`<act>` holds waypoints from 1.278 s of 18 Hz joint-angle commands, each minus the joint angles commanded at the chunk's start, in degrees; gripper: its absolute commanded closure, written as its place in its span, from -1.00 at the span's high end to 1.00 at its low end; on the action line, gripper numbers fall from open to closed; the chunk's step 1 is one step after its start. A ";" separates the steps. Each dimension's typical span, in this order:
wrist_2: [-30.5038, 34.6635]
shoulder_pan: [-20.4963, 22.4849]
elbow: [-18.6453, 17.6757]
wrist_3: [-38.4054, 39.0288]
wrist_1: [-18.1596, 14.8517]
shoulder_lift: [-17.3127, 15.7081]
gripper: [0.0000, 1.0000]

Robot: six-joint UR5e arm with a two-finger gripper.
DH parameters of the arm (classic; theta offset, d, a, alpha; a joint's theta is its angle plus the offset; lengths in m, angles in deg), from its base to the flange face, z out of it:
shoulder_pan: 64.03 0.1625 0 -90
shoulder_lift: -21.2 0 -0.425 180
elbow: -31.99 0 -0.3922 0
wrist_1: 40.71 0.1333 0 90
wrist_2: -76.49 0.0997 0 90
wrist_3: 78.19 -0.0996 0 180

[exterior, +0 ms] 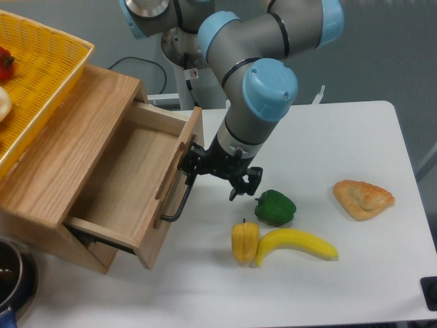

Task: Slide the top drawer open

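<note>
The top drawer point(130, 179) of the oak cabinet point(65, 154) stands pulled well out toward the right, and its plain wood inside is bare. Its black bar handle point(179, 199) runs down the front panel. My gripper point(212, 181) hangs right at the handle's upper end. The jaws stand spread, the left finger point(188, 162) hooked at the bar and the right finger point(244, 184) free over the table. Nothing is pinched between them.
A yellow woven basket point(37, 75) rests on the cabinet top. A green pepper point(275, 207), a yellow pepper point(244, 242) and a banana point(297, 244) lie just right of the gripper. A pastry point(363, 198) lies further right. A dark pot point(10, 280) sits at the lower left.
</note>
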 joint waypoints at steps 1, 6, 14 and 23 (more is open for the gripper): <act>0.00 0.18 0.09 0.00 0.00 0.09 1.00; 0.00 0.79 0.26 -0.62 0.79 0.44 1.00; 1.67 1.93 0.35 -0.62 1.32 0.62 1.00; 1.58 1.76 0.35 -0.18 1.06 -0.26 1.00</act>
